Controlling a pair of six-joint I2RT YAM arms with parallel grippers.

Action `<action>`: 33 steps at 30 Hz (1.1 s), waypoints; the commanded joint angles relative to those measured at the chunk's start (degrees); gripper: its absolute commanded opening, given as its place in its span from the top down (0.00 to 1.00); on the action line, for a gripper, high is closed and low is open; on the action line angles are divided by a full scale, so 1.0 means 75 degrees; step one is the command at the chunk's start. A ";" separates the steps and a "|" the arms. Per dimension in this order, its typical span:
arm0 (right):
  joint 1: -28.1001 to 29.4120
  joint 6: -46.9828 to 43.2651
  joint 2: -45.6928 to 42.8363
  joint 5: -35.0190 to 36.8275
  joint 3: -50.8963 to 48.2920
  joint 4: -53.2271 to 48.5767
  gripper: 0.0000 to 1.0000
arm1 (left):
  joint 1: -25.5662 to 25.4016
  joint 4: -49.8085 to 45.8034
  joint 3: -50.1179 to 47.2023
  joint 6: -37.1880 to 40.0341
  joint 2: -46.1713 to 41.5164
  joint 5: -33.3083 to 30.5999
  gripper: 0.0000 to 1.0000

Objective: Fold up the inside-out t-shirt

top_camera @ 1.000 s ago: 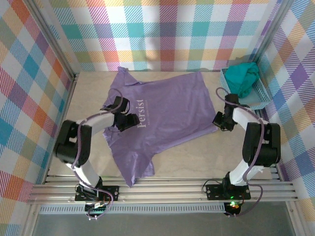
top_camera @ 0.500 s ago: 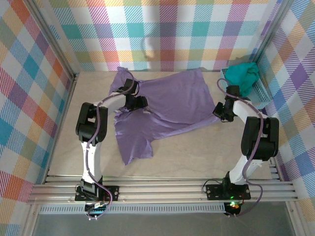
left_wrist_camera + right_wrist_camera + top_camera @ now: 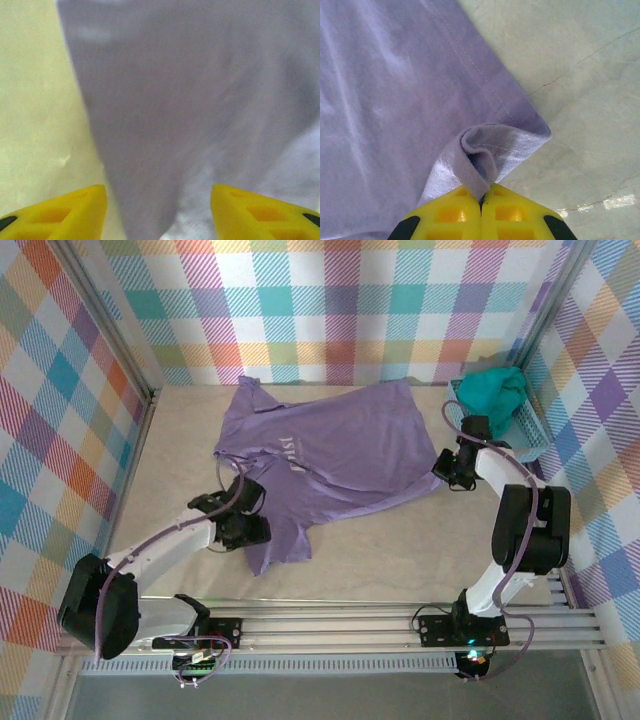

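While the t-shirt lies spread, right end effector: fingers pressed together, clamped on a bunched corner of the hem, with the cloth curling up into the pinch.
Right grip, likely reason: it seems to hold this right-hand corner so that the hem can be lifted and carried across in a fold.
Left end effector: fingers apart with nothing caught between them. Purple cloth lies under the gap, and the blurred view does not show whether the tips touch it.
Left placement, likely reason: seen from above, it hangs over the near-left part of the t-shirt, beside the sleeve that points toward the near edge. It looks lined up to take that side as the partner to the right-hand grip.
T-shirt position: mostly flat across the middle of the bench, with the neck end toward the left and the hem toward the right. Pale lettering faces up and the near-left sleeve is rumpled.
Fold progress: judging by the flat lie, no fold has been made yet.
Basket: at the far right, just beyond the right arm and apart from the t-shirt.
Teal garment: heaped in the basket, not part of this job.
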 commanded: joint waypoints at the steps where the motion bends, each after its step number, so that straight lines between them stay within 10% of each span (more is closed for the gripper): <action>1: -0.0052 -0.0058 -0.0268 -0.0295 -0.0141 0.0157 1.00 | -0.0353 -0.0801 -0.0285 -0.0716 -0.0197 -0.0229 0.43; 24: -0.0052 -0.0073 -0.0815 -0.0289 -0.0598 0.0212 1.00 | -0.0782 0.0651 -0.1412 -0.1138 0.0654 0.0200 0.80; 28: -0.0053 -0.0092 -0.1081 -0.0319 -0.0598 0.0148 1.00 | -0.0753 0.0502 -0.1071 -0.0982 0.0146 -0.0362 0.99; 33: -0.0053 -0.0353 -0.2215 -0.1264 -0.0428 0.0189 1.00 | -0.0589 0.0259 0.0762 -0.0329 -0.1497 -0.1715 1.00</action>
